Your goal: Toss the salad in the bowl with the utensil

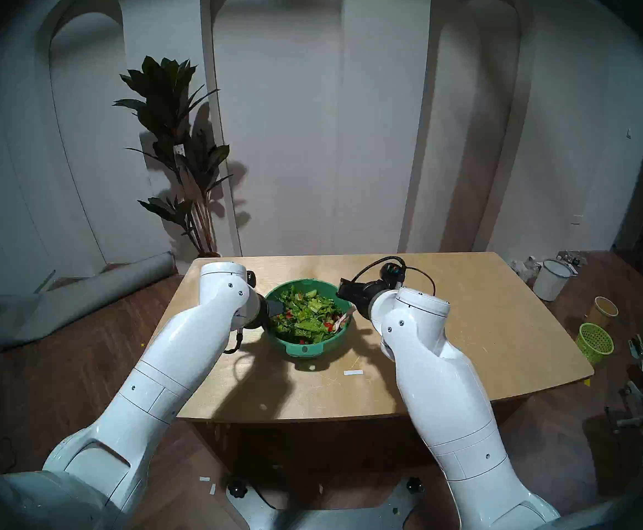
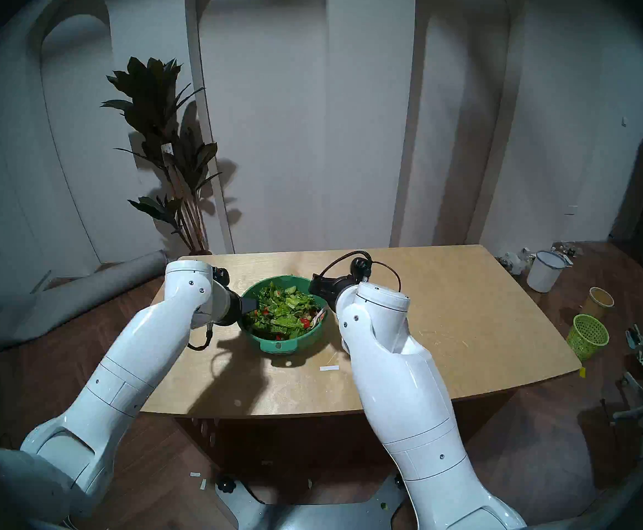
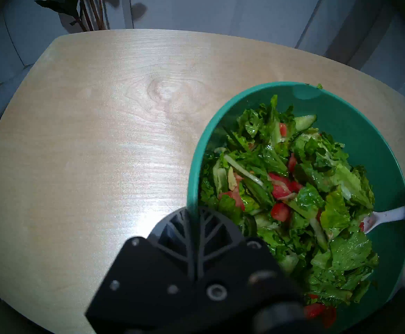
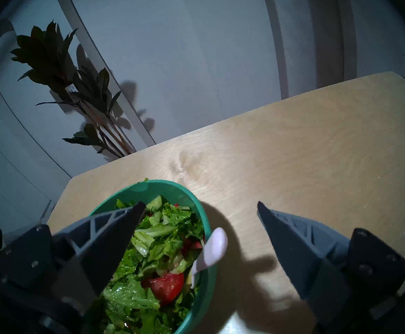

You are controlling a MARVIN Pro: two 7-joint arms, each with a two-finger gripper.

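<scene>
Light wooden table (image 1: 446, 326) with rounded corners carried everything; grain knot showed on its top beyond the bowl. One teal bowl (image 1: 312, 348) stood directly on it, about mid-table, lighter green tab handle facing the robot. A small white strip (image 1: 353, 373) (tape or paper, could not tell) lay flat on the wood near the bowl, on the robot's side and a bit right. Arm shadows fell across the near half. Rest of the top showed bare wood with faint scratches toward the right edge. Table stood on dark wooden floor (image 1: 82, 345); white scraps (image 1: 204, 479) lay on the floor by the robot's base.
</scene>
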